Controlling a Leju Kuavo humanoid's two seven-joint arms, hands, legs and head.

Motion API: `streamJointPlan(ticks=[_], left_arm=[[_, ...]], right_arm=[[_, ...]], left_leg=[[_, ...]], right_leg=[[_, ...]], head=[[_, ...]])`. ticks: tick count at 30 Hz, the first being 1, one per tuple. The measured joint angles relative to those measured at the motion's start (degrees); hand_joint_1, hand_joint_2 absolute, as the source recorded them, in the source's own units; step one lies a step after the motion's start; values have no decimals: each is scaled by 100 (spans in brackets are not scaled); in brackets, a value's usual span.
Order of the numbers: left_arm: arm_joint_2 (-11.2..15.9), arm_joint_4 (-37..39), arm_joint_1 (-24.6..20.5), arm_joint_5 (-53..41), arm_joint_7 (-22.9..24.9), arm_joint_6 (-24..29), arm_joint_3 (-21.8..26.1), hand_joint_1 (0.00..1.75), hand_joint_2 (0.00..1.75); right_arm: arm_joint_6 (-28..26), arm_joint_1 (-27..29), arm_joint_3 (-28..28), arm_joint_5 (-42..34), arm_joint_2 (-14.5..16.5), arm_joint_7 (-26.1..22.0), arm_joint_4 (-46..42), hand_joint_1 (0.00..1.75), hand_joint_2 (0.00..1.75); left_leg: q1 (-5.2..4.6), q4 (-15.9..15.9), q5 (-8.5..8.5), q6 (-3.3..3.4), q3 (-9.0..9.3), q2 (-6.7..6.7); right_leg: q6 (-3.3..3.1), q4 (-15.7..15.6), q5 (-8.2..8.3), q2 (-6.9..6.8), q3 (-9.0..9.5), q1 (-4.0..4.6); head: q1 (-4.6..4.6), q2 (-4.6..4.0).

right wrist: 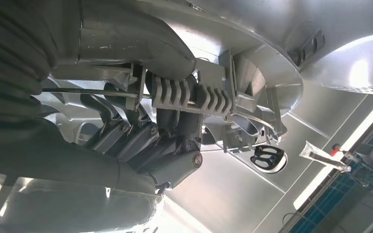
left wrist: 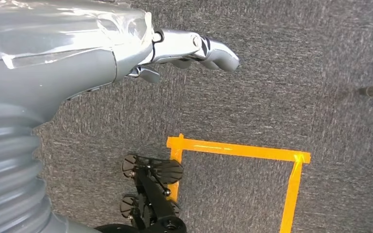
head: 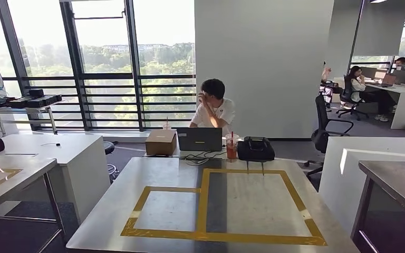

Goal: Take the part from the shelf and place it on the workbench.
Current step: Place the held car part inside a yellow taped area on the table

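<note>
Left hand (left wrist: 194, 51): silver metal fingers, grey rounded tips, pale grey shell under clear glossy film, grey ribbed cover at wrist. Right hand (right wrist: 145, 141): dark grey fingers, round screw heads at hinges, glossy film on wrist.

The steel-grey bench (head: 163, 179) carries yellow tape (head: 205, 234) rectangles; a brown box (head: 161, 142) and black bag (head: 256, 149) sit at its far edge. Orange tape (left wrist: 238, 150) marks grey carpet (left wrist: 272, 87).

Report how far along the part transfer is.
Pickup looks done: the right hand grips a large silver part. The left hand hangs empty over grey carpet. In the head view, the workbench with yellow tape squares stands ahead with no part on it. Placing remains.
</note>
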Motion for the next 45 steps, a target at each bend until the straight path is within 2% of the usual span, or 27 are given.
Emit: streamJointPlan(ticks=[1, 4, 7, 8, 9, 10, 13, 15, 17, 19, 20, 22, 24, 25, 26, 28, 29, 30, 32, 34, 36, 38, 40, 41, 42, 44, 45], left_arm=[[1, -1, 0, 0, -4, 3, 3, 0, 175], [7, -7, -3, 5, -11, 3, 14, 0, 175], [8, -7, -7, 16, -13, 5, 21, 0, 175], [8, -7, -6, 17, -13, 5, 22, 0, 175], [8, -6, -6, 17, -13, 7, 22, 0, 175], [8, -6, -6, 18, -13, 9, 21, 0, 175], [15, -10, -11, 25, -12, 23, 22, 0, 175], [23, -15, -18, 29, -8, 31, 22, 0, 175], [25, -22, -22, 23, -5, 31, 22, 0, 175], [16, -27, -28, -3, -7, 26, 21, 0, 175], [9, -27, -32, -15, -8, 23, 19, 0, 175], [-1, -26, -36, -28, -16, 17, 16, 0, 175], [-4, -22, -35, -44, -33, 11, 17, 0, 175], [-4, -17, -35, -56, -40, 10, 17, 0, 175], [-5, -13, -35, -68, -47, 8, 17, 0, 175], [-3, -8, -35, -79, -57, 4, 19, 0, 175], [-1, -8, -36, -79, -62, 3, 20, 0, 175], [1, -9, -36, -79, -66, 4, 21, 0, 175], [3, -10, -37, -79, -71, 5, 20, 0, 175], [6, -10, -46, -79, -73, 8, 19, 0, 175], [8, -10, -55, -73, -72, 16, 21, 0, 175], [8, -10, -55, -53, -65, 25, 22, 0, 175], [8, -10, -53, -22, -54, 28, 23, 0, 175], [8, -10, -53, -6, -47, 29, 24, 0, 175], [9, -10, -52, 7, -43, 33, 26, 0, 175], [25, -17, -40, 23, -37, 43, 31, 0, 175], [33, -20, -27, 30, -36, 49, 31, 0, 175]], right_arm=[[0, 0, 0, -1, 3, 2, 0, 168, 175], [1, -5, -1, -3, 15, 2, -4, 168, 175], [2, -5, 3, -6, 25, 3, -4, 168, 175], [2, -4, 5, -7, 27, 3, -3, 168, 175], [2, -3, 7, -7, 28, 3, -3, 168, 175], [2, -3, 8, -7, 29, 4, -2, 168, 175], [2, -6, 9, 4, 40, 13, -3, 168, 175], [-34, -16, 38, 102, 90, 96, -8, 168, 175], [-260, -37, 200, 294, 194, 281, -19, 168, 175], [-665, -97, 512, 432, 285, 458, -29, 168, 175], [-844, -142, 672, 455, 308, 508, -33, 168, 175], [-1041, -213, 906, 434, 329, 547, -37, 168, 175], [-1087, -253, 1036, 366, 338, 561, -37, 168, 175], [-1088, -276, 1083, 323, 338, 568, -37, 168, 175], [-1087, -302, 1121, 280, 338, 575, -37, 168, 175], [-1078, -354, 1170, 198, 336, 587, -33, 168, 175], [-1073, -381, 1182, 167, 334, 593, -30, 168, 175], [-1069, -403, 1186, 141, 332, 597, -29, 168, 175], [-1062, -439, 1188, 106, 330, 600, -31, 168, 175], [-1052, -468, 1190, 91, 332, 600, -34, 168, 175], [-1026, -502, 1191, 88, 337, 601, -34, 168, 175], [-984, -522, 1191, 84, 341, 603, -32, 168, 175], [-943, -528, 1190, 70, 343, 604, -29, 168, 175], [-926, -533, 1190, 62, 344, 605, -26, 168, 175], [-914, -539, 1189, 55, 346, 605, -22, 168, 175], [-895, -554, 1188, 47, 351, 606, -5, 168, 175], [-890, -561, 1187, 45, 357, 607, 3, 168, 175]], left_leg=[[4, 10, -17, -23, -5, -1], [54, 201, -161, -104, -88, 33], [78, 1241, -654, -169, -599, 93], [82, 1566, -754, -174, -777, 102], [83, 1699, -744, -170, -866, 106], [83, 1607, -628, -155, -842, 108], [42, 455, -84, -37, -290, 125], [-13, 29, -15, 36, -90, 146], [-41, -83, -30, 96, -30, 139], [-26, -195, -16, 167, 113, 116], [-14, -221, -13, 193, 173, 104], [-7, -228, -36, 214, 223, 94], [-6, -225, -80, 204, 268, 81], [0, -222, -113, 185, 314, 69], [9, -217, -156, 158, 376, 56], [24, -186, -275, 80, 497, 32], [22, -169, -333, 37, 526, 28], [16, -161, -385, -6, 525, 30], [15, -120, -423, -68, 526, 38], [37, 167, -358, -113, 400, 63], [52, 845, -356, -161, -48, 96], [54, 1518, -670, -191, -594, 112], [49, 1645, -956, -179, -897, 115], [41, 1453, -900, -150, -922, 115], [23, 1122, -658, -97, -884, 114], [-49, 386, 131, 55, -783, 87], [-86, 154, 443, 114, -743, 61]], right_leg=[[-63, 5, 0, 6, 7, 18], [-176, -9, 4, 6, 25, -7], [-235, -12, -9, 2, 42, -1], [-246, -11, -15, 1, 44, 10], [-252, -10, -24, 1, 51, 22], [-257, -11, -34, 2, 64, 34], [-248, -19, -73, 5, 130, 68], [-197, -35, -75, 5, 163, 66], [-84, 1, 9, 2, 184, 50], [-39, 150, -18, -2, 138, 41], [-52, 332, -132, -1, 45, 37], [-64, 1017, -450, 2, -332, 30], [-17, 1566, -606, 1, -690, 19], [28, 1532, -543, 0, -721, 8], [94, 1267, -392, -1, -635, -7], [194, 427, -2, -8, -310, -32], [154, 131, 94, -11, -195, -26], [76, -28, 136, -8, -135, -14], [-115, -59, 81, 13, -93, 3], [-203, -70, 41, 31, -5, -12], [-255, -79, -40, 36, 108, -14], [-273, -78, -149, 44, 230, -1], [-278, -79, -278, 62, 397, 21], [-280, -81, -349, 70, 497, 37], [-281, -86, -423, 74, 594, 54], [-272, -94, -558, 92, 733, 85], [-256, -98, -617, 107, 761, 99]], head=[[-4, 0], [-16, 0], [-30, 0], [-31, 0], [-32, 0], [-32, 0], [-28, -1], [-27, -1], [-33, 1], [-28, 1], [-20, 0], [-10, 0], [-5, 0], [-5, 0], [-3, 0], [2, -2], [5, -6], [4, -5], [-2, -4], [-10, 0], [-20, 1], [-28, 1], [-32, 0], [-33, 0], [-36, 0], [-33, -5], [-30, -5]])
